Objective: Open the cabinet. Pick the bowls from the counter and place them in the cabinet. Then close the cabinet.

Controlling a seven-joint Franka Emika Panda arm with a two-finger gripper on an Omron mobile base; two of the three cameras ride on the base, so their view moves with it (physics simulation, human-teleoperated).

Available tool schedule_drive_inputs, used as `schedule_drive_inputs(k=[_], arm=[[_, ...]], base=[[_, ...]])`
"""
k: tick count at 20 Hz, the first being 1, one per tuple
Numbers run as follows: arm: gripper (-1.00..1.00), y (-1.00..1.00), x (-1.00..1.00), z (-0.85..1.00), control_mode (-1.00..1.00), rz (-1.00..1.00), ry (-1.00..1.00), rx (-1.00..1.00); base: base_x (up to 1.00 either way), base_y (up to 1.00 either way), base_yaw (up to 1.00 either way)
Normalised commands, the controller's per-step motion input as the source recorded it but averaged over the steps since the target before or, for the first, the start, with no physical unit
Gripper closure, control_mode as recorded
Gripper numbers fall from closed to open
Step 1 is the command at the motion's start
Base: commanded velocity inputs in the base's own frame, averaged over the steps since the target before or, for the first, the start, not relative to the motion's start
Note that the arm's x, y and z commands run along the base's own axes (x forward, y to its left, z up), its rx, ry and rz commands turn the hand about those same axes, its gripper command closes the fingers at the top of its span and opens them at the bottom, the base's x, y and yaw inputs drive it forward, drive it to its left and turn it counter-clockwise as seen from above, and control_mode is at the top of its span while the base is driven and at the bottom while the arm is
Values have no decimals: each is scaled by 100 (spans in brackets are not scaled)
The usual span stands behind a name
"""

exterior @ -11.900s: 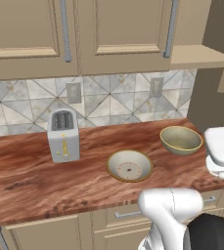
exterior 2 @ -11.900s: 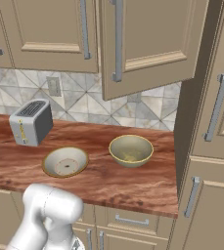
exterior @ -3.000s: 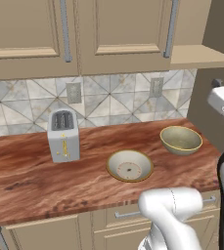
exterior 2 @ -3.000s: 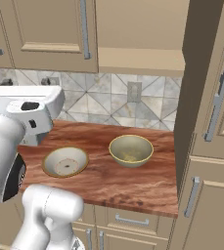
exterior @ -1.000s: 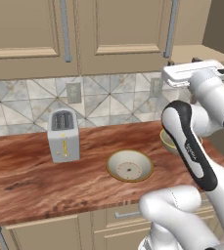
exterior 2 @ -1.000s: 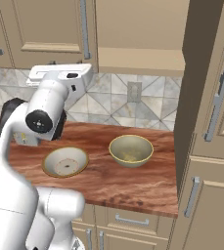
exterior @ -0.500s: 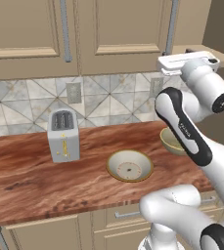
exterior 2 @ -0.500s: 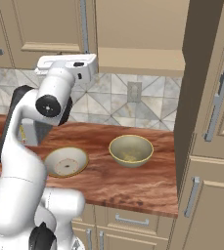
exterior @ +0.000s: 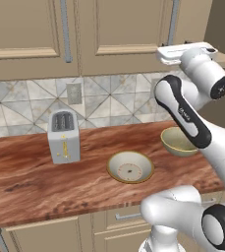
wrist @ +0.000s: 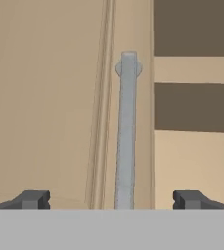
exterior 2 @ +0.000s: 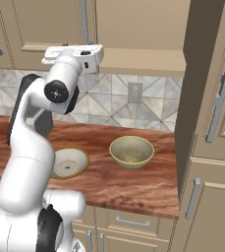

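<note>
The beige upper wall cabinet with two raised-panel doors hangs above the long reddish-brown wood-grain worktop; in the right base view one door swings out toward the camera at the far right and a bare beige shelf shows behind it, while the other door is shut, so the step in hand looks to be opening that second door; the white arm with dark joints reaches up from the base to the cabinet's lower edge, its hand level with the long grey vertical bar handle; on the worktop a silver two-slot toaster stands to the left, well apart from the two bowls; the wide shallow olive-tan bowl with a cream inside and centre mark sits near the front edge, and the deep rounded olive-tan bowl rests beside it, apart, nearer the open door; the claw is released, its two dark tips spread wide with nothing between them but the bar, which stands a little right of centre and not yet touched; to do this well, I judge it should ease forward until the bar lies fully between the tips, close squarely on the lower part of the bar, then pull along the door's own arc rather than straight back, lest the tips slide off the smooth bar.
</note>
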Motion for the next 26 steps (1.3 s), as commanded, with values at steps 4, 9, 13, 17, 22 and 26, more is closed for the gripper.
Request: schedule_drive_inputs(k=[4,9,13,17,22,26], arm=[[-100,0,39,0,-100,0,0,0],[-100,-13,37,0,-100,0,0,0],[-100,-20,33,0,-100,0,0,0],[-100,-17,31,0,-100,0,0,0],[100,-7,30,0,-100,0,1,0],[100,-8,21,0,-100,0,1,0]], base=[[0,0,0],[0,0,0],[0,0,0],[0,0,0],[0,0,0],[0,0,0]])
